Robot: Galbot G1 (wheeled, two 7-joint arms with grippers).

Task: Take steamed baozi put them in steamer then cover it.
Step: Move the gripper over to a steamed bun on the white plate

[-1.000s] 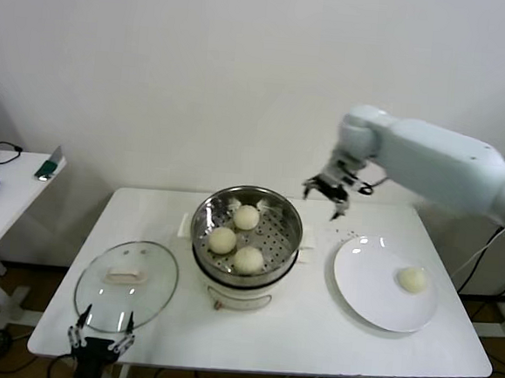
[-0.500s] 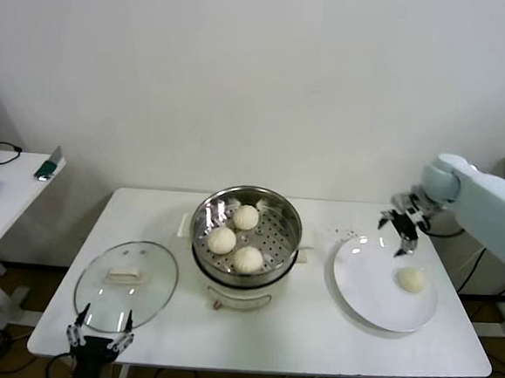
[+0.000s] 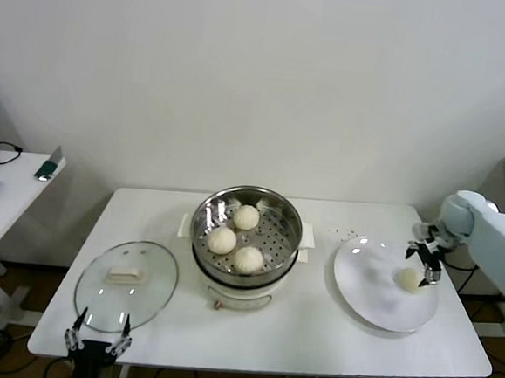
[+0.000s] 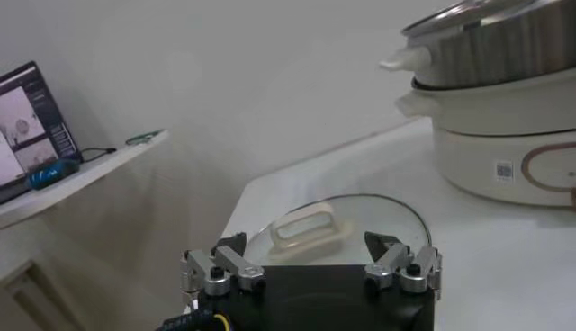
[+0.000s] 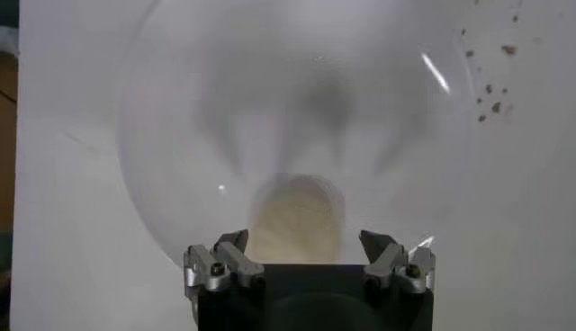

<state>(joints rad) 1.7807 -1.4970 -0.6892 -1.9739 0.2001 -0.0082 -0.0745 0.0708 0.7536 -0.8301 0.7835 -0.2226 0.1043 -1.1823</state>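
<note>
The steel steamer [image 3: 208,216] stands on its cream pot base at mid-table and holds three baozi [image 3: 247,217]. The fourth baozi [image 3: 409,278] lies on the white plate [image 3: 369,286] at the right. My right gripper [image 3: 427,264] is open, just above and to the right of that baozi; in the right wrist view the baozi [image 5: 295,219] sits between the spread fingers of the gripper [image 5: 304,243]. The glass cover [image 3: 126,283] lies flat at the table's front left. My left gripper [image 3: 97,343] hangs open at the front edge, close to the cover [image 4: 306,232].
The pot base [image 4: 504,153] shows to one side in the left wrist view. A small side table [image 3: 7,196] with a laptop stands at the far left. Dark specks dot the tabletop [image 5: 490,85] beside the plate.
My right arm has swung from beside the steamer rightward and down to the plate, ending over the last baozi. The left arm has stayed put.
</note>
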